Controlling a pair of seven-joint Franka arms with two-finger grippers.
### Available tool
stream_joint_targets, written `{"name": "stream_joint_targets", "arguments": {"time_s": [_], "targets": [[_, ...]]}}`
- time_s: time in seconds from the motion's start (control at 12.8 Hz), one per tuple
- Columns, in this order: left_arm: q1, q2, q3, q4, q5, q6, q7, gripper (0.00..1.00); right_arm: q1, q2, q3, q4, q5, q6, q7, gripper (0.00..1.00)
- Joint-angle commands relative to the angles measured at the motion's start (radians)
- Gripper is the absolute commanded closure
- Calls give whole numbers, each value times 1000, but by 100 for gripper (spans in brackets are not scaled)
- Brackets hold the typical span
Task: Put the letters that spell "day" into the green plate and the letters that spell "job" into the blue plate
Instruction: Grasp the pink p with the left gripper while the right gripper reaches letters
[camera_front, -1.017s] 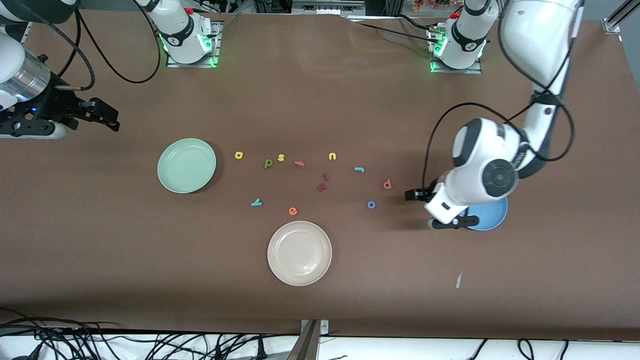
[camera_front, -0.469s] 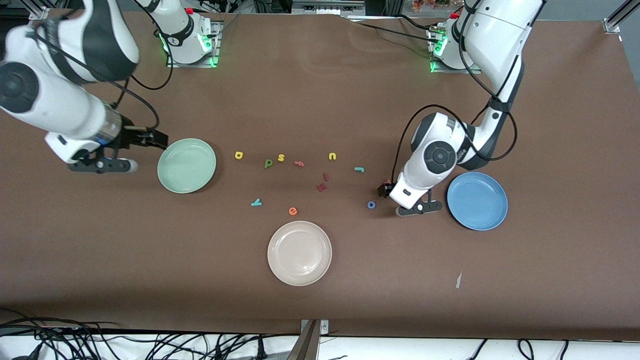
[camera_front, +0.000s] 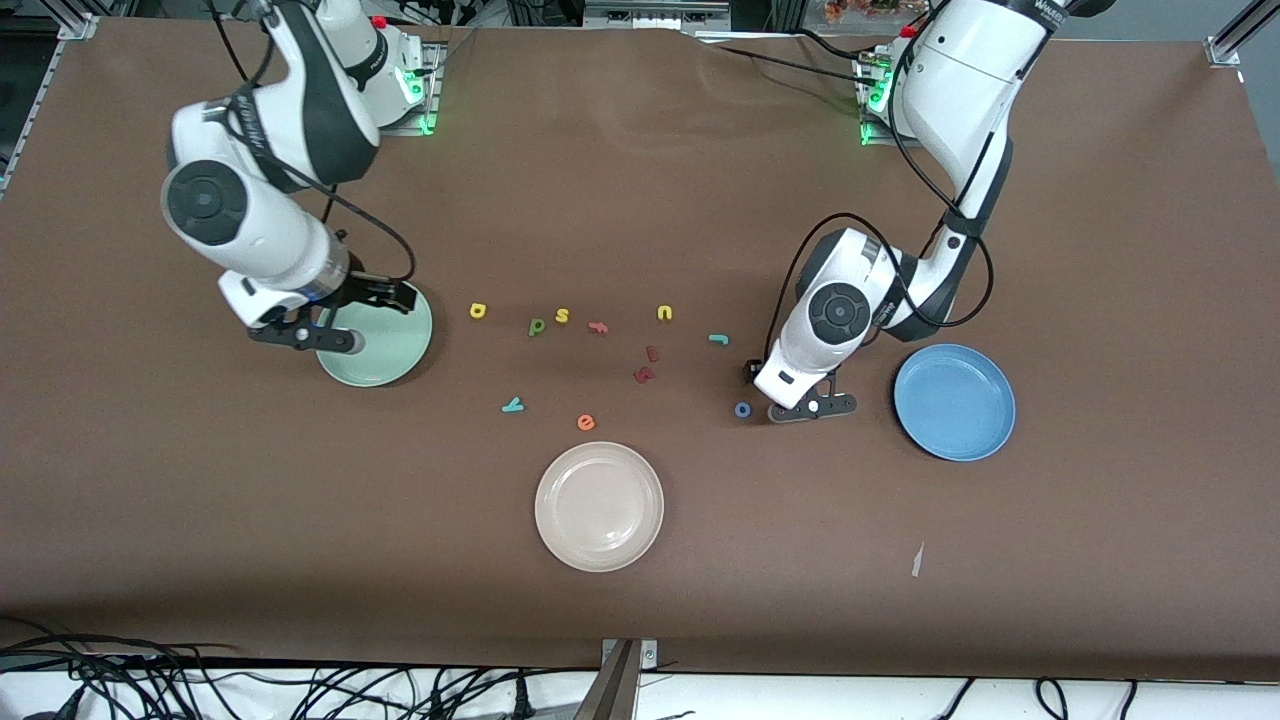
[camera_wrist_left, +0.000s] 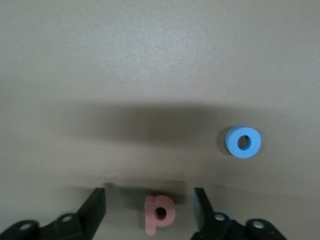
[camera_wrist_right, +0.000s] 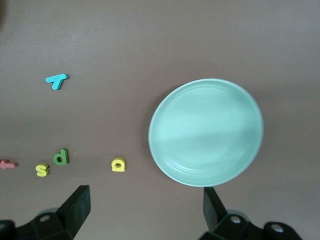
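- Since the earlier frames both arms have swung inward: the left claw (camera_wrist_left: 150, 212) has come down around the pinkish-red letter (camera_wrist_left: 159, 214), and the right claw (camera_wrist_right: 145, 210) has travelled to the green plate (camera_front: 390, 345).
- Left claw: fingers apart, one on each side of the pinkish-red letter, not yet touching it; the letter lies on the table (camera_front: 640, 620).
- The blue "o" (camera_front: 743, 409) lies just beside it, the teal "j" (camera_front: 719, 339) near.
- The blue plate (camera_front: 955, 402) sits toward the left arm's end.
- Right claw: fingers apart, holding nothing, over the green plate's rim.
- The yellow "a" (camera_front: 478, 311), dark green letter (camera_front: 537, 326) and teal "y" (camera_front: 512, 405) lie on the table.
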Motion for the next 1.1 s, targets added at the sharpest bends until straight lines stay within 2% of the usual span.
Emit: {"name": "stream_joint_targets", "arguments": {"time_s": [0.0,0.08,0.31,0.55,0.7,0.86,1.02], "targets": [[-16,6,9,5,32,5,-22,34,-1,-36,15,-120,-3,80,34,0],[-16,7,9,3,31,5,-22,40,3,-36,24,-148,-3,115,65,0],[-23,18,9,3,31,5,-40,48,22,7,35,-219,-4,250,146,0],[-25,19,9,5,31,3,-71,72,107,71,33,-220,-14,317,296,0],[-26,21,9,5,31,3,-89,90,111,102,33,-222,-35,345,359,1],[-26,19,9,6,31,-4,-89,100,117,126,33,-222,-37,379,442,8],[-8,3,14,11,31,-44,-77,100,128,143,33,-222,-37,394,476,18]]}}
